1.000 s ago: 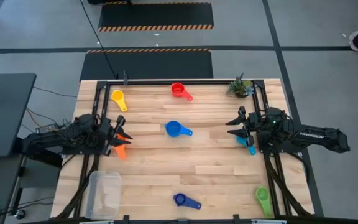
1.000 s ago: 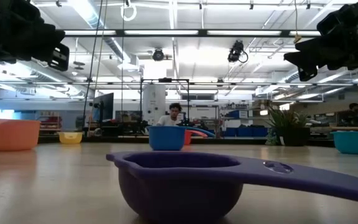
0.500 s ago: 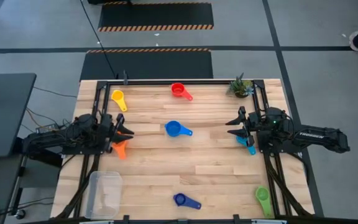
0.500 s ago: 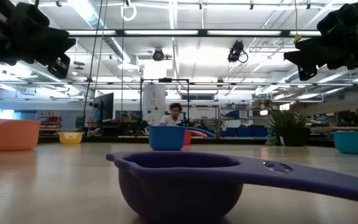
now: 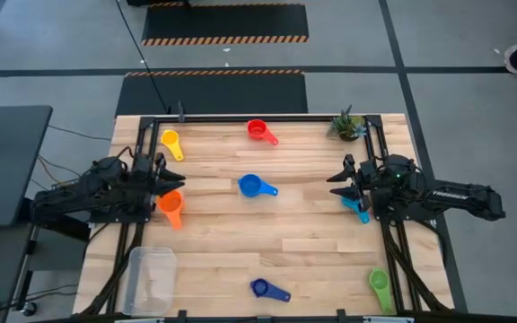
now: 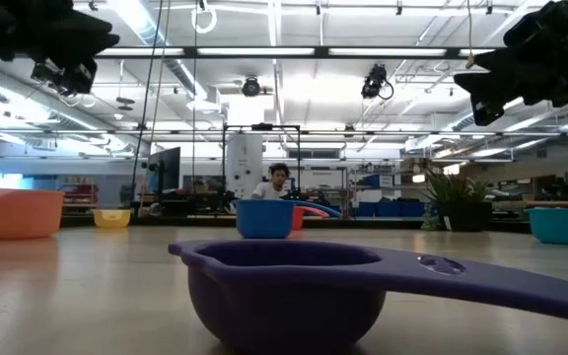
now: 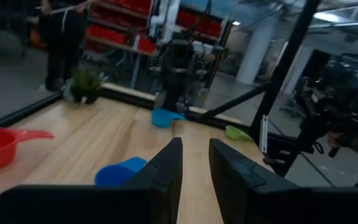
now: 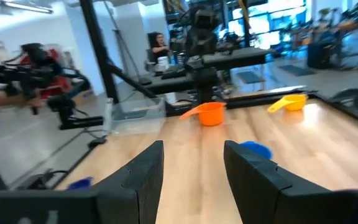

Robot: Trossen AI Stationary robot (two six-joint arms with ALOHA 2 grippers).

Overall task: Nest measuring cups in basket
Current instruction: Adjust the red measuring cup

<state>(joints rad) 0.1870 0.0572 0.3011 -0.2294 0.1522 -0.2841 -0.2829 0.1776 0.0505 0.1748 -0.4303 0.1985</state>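
Several measuring cups lie apart on the wooden table: yellow (image 5: 170,142), red (image 5: 258,131), blue (image 5: 253,186), orange (image 5: 170,206), dark blue (image 5: 264,289), green (image 5: 381,287) and light blue (image 5: 357,208). The clear basket (image 5: 149,278) stands at the near left corner with nothing in it. My left gripper (image 5: 170,184) hangs level above the table, just on the far side of the orange cup, its fingers (image 7: 166,168) a narrow gap apart around nothing. My right gripper (image 5: 335,184) hangs open at the right, over the light blue cup, and holds nothing.
A small potted plant (image 5: 348,124) stands at the far right corner. A dark metal frame (image 5: 240,117) runs along the table's far edge and sides. The middle of the table around the blue cup is bare wood.
My left gripper has risen and drawn back a little toward the table's left edge, tipping up from a downward slant to level. The orange cup, partly covered by it before, now shows whole on the table.
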